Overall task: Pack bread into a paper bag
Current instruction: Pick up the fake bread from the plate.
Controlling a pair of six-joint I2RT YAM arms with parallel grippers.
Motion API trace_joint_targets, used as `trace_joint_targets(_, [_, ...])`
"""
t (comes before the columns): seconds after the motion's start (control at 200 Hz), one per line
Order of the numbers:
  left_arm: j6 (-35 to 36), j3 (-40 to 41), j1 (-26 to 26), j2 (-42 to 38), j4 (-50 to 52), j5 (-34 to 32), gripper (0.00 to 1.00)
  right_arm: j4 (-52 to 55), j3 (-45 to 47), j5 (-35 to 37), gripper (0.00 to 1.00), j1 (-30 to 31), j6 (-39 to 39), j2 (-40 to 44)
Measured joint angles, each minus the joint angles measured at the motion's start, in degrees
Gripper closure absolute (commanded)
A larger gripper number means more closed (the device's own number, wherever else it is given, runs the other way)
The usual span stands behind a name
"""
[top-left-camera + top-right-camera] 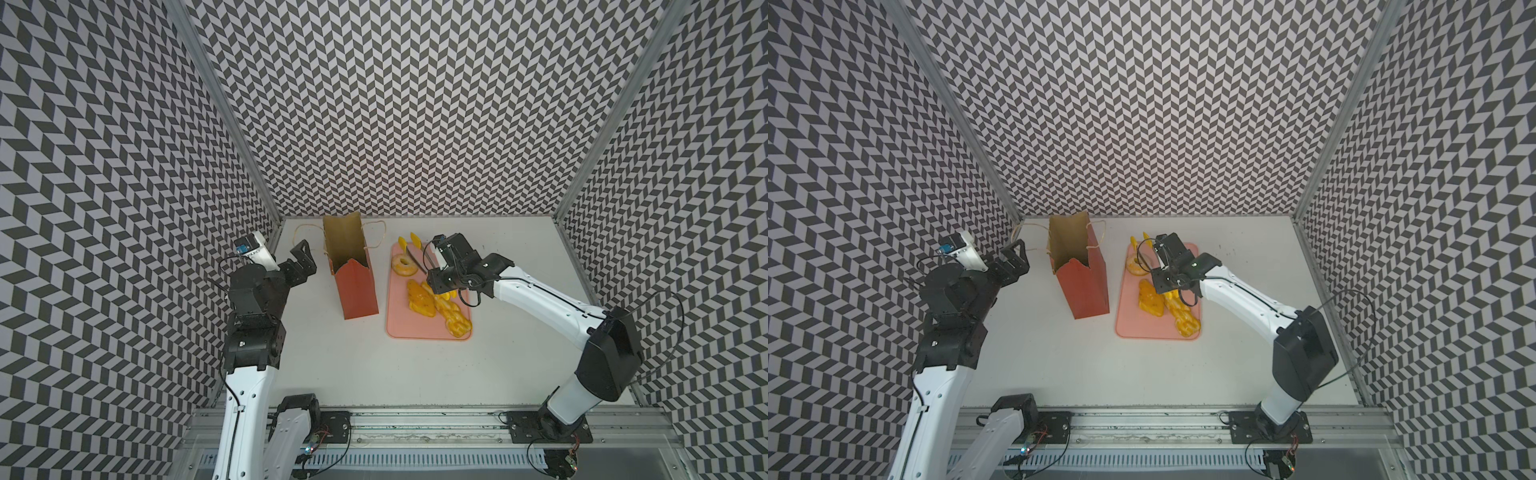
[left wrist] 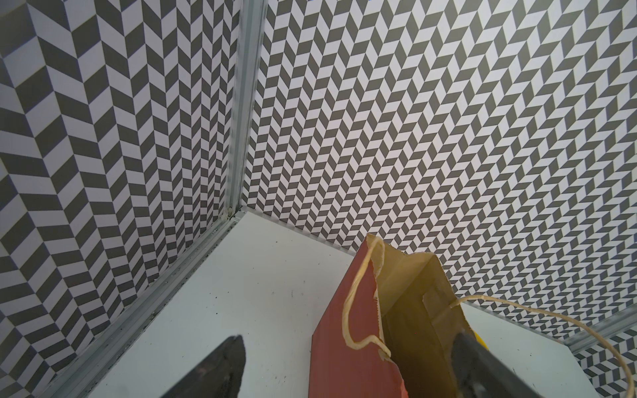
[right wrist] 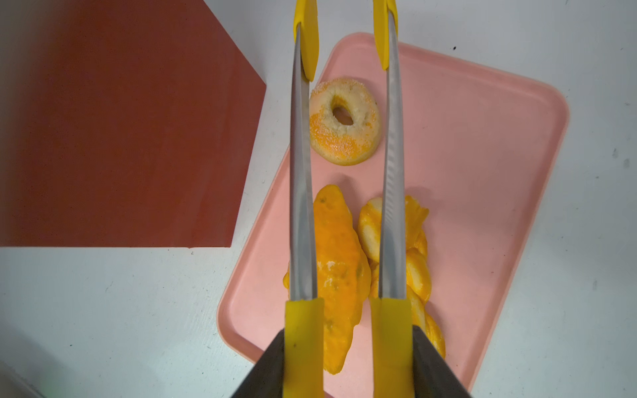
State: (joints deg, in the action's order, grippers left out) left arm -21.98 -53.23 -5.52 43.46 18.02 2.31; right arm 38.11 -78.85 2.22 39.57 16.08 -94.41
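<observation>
Left gripper [image 1: 305, 261]: at the left of the top views, its jaws stand wide apart and hold nothing. In its wrist view your fingers frame the bag's mouth.
Paper bag [image 1: 356, 286]: upright, just right of that gripper and left of centre. The mouth gapes upward with the brown lining showing. You cannot see the bottom, so you cannot tell what it holds.
Pink tray [image 1: 405, 326]: just right of the bag, not touching it.
Ring donut [image 3: 344, 120]: at the tray's far end, flat, hole up.
Croissant-like piece [image 3: 339, 268] and braided loaf [image 3: 417, 262]: side by side nearer you, long axes running along the tray.
Right gripper [image 3: 348, 365]: clamped on the yellow handles of the tongs [image 3: 301, 172].
Deciding relation: the tong arms stand spread with the donut between them, short of the tips. You likely only need to lower and squeeze. This arm is the nearer one, and the bag lies to the donut's left.
</observation>
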Motion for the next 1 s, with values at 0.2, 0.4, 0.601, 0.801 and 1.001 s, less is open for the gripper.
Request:
trace_joint_targets(0.2, [0.00,0.00,-0.04,0.02,0.00,0.17,0.03,-2.34,2.89,-1.86,0.45,0.00,-0.04,-0.09])
trace_joint_targets(0.4, [0.00,0.00,-0.04,0.02,0.00,0.20,0.03,-5.20,7.72,-3.41,0.42,0.00,0.07,-0.33])
trace_joint_targets(0.601, [0.00,0.00,-0.04,0.02,0.00,0.33,0.03,-6.91,9.70,-3.93,0.39,0.00,0.04,-1.29])
trace_joint_targets(0.801, [0.00,0.00,-0.04,0.04,0.00,0.42,0.02,-8.37,9.70,-3.96,0.38,0.00,0.04,-2.12])
trace_joint_targets(1.001, [0.00,0.00,-0.13,0.04,0.00,0.44,0.02,-8.92,9.70,-4.04,0.38,0.00,0.02,-4.02])
